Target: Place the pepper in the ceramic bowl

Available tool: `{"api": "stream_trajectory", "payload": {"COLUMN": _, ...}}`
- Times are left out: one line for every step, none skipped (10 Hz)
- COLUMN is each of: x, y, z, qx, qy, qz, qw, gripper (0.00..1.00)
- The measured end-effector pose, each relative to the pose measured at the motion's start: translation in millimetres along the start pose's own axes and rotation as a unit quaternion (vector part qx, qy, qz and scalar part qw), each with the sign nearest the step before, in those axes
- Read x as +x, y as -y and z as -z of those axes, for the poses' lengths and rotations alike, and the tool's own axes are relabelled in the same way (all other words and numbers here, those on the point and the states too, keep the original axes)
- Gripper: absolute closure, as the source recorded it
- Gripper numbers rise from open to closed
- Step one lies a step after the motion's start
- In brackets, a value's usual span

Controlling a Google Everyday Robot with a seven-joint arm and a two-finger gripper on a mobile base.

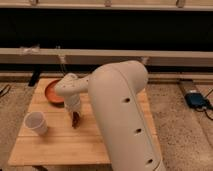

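Note:
The ceramic bowl [51, 92] is orange-red and shallow and sits at the back left of the wooden table [60, 145]. My gripper [74, 113] points down just to the right of and in front of the bowl, at the end of the big white arm [122, 115]. It is shut on the pepper [75, 120], a small dark red piece that hangs from the fingertips just above the table top. The pepper is outside the bowl, apart from its rim.
A white translucent cup [36, 122] stands at the table's front left, left of the gripper. A blue device [196, 100] lies on the floor at the right. A low rail and a dark wall run behind the table.

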Motion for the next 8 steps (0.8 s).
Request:
{"api": "stream_trajectory", "payload": {"x": -5.7, "y": 2.2, "z": 7.3, "qx": -0.005, "qy": 0.006, "qz": 0.002, "qw": 1.0000, "gripper": 0.98}}
{"api": "stream_trajectory", "payload": {"x": -15.4, "y": 2.9, "z": 21.1, "qx": -0.010, "qy": 0.016, "qz": 0.010, "qw": 0.9998, "gripper": 1.00}}
{"api": "stream_trajectory", "payload": {"x": -21.4, "y": 0.9, "z": 29.9, "qx": -0.012, "qy": 0.022, "qz": 0.018, "qw": 0.9995, "gripper": 1.00}}
{"api": "stream_trajectory", "payload": {"x": -33.9, "y": -7.8, "z": 47.8, "qx": -0.017, "qy": 0.036, "qz": 0.036, "qw": 0.9986, "gripper": 1.00}}
{"api": "stream_trajectory", "payload": {"x": -48.0, "y": -18.3, "z": 68.3, "qx": -0.024, "qy": 0.053, "qz": 0.052, "qw": 0.9969, "gripper": 1.00}}
{"api": "stream_trajectory", "payload": {"x": -58.9, "y": -27.5, "z": 84.9, "qx": -0.030, "qy": 0.066, "qz": 0.065, "qw": 0.9952, "gripper": 1.00}}
{"api": "stream_trajectory", "payload": {"x": -69.0, "y": -41.4, "z": 100.0, "qx": -0.036, "qy": 0.078, "qz": 0.080, "qw": 0.9931, "gripper": 1.00}}
{"api": "stream_trajectory", "payload": {"x": -77.3, "y": -53.2, "z": 110.0, "qx": -0.040, "qy": 0.087, "qz": 0.093, "qw": 0.9910, "gripper": 1.00}}
